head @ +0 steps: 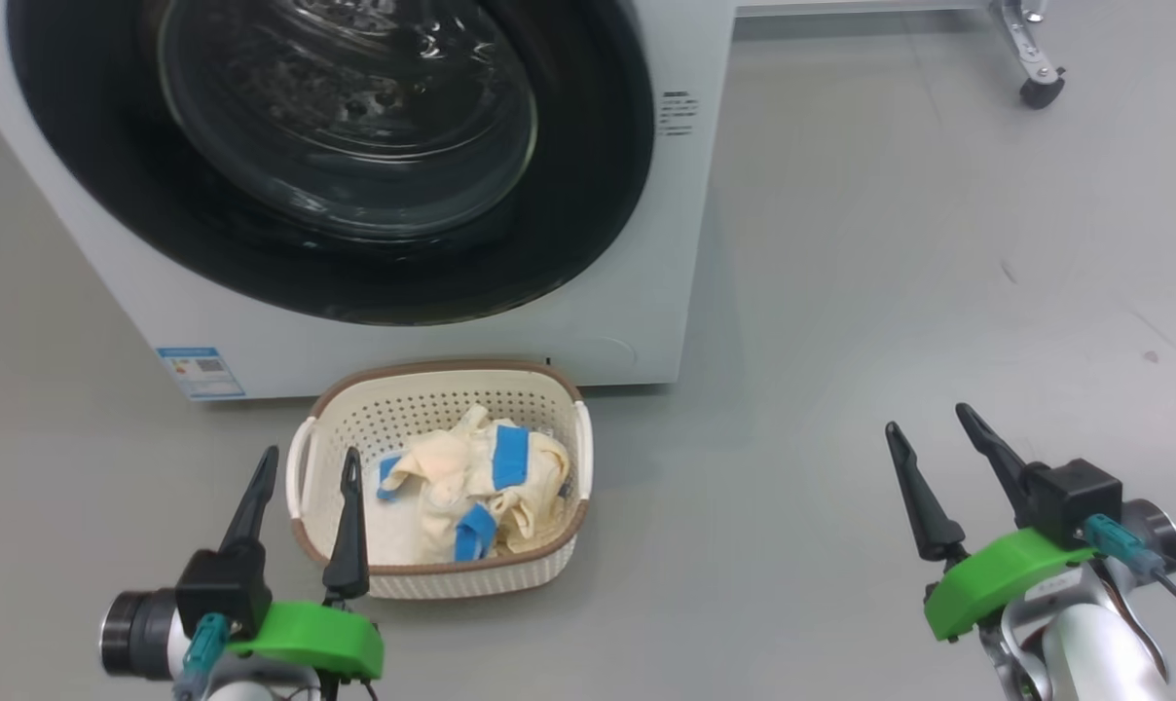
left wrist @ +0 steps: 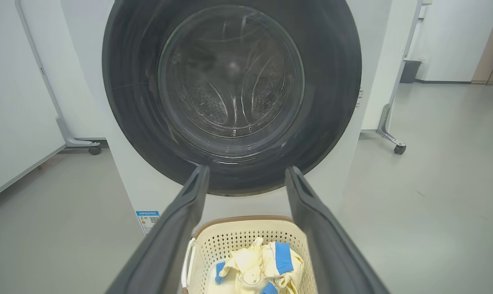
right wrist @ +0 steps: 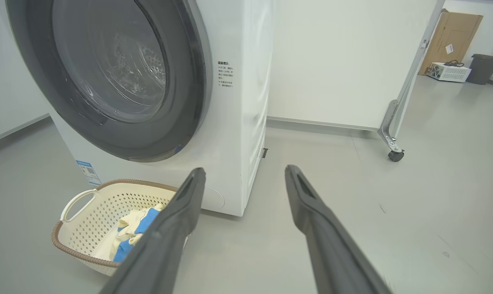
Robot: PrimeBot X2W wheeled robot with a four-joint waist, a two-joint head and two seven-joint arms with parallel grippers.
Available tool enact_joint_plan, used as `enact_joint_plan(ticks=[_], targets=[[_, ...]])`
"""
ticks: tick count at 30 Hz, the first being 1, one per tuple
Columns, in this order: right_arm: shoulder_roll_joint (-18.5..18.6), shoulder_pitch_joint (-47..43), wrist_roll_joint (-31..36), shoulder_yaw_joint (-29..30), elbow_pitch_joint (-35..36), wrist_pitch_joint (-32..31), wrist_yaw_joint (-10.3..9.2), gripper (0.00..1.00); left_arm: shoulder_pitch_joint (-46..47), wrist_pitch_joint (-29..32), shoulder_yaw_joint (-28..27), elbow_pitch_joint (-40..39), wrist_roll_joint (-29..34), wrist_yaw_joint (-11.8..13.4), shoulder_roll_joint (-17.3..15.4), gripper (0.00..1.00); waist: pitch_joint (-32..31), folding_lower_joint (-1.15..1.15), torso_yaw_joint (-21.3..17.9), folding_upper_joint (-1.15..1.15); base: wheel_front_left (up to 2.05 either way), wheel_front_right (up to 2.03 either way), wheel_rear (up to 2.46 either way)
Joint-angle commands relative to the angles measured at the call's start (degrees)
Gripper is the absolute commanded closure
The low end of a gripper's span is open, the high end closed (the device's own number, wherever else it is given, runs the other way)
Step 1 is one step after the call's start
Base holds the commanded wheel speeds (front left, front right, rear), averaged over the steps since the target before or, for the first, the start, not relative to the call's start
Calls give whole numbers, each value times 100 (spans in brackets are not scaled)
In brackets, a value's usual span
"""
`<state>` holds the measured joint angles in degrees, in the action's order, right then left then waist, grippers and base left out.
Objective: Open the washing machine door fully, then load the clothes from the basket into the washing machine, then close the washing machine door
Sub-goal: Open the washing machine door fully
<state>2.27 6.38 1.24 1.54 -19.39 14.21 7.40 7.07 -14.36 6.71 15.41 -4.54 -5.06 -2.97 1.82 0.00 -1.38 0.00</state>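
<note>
Head view: our left gripper [head: 312, 452] and right gripper [head: 927, 417] both gape empty. The glossy black-rimmed round glass washing machine door [head: 354, 146] sits shut, far left.

Left wrist: the cream-and-blue fabric clothes [left wrist: 258, 265], surely soft and light, lie in the perforated cream plastic basket [left wrist: 230, 241].

Right wrist: the door looks stiff, so we'd hook its right rim.

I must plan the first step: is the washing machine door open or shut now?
Shut. The washing machine door sits flat against the white front of the washing machine; the drum is seen through its glass.
</note>
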Motion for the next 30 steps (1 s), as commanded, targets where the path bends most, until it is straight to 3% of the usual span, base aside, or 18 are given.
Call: enact_joint_plan(ticks=[1, 10, 30], targets=[[61, 284, -44, -106, 174, 76, 9, 0, 231, -63, -188, -220, 9, -18, -61, 0, 3, 0, -6, 0, 87, 87, -173], [61, 285, -86, -91, 173, 78, 9, 0, 224, -63, -216, -225, 8, -57, -67, 0, 18, 0, -51, 0, 47, 47, -94], [61, 300, -37, -147, 200, 78, 9, 0, 253, -63, -264, -182, -2, -45, -31, 0, 53, 0, -91, 0, 0, 0, -1]])
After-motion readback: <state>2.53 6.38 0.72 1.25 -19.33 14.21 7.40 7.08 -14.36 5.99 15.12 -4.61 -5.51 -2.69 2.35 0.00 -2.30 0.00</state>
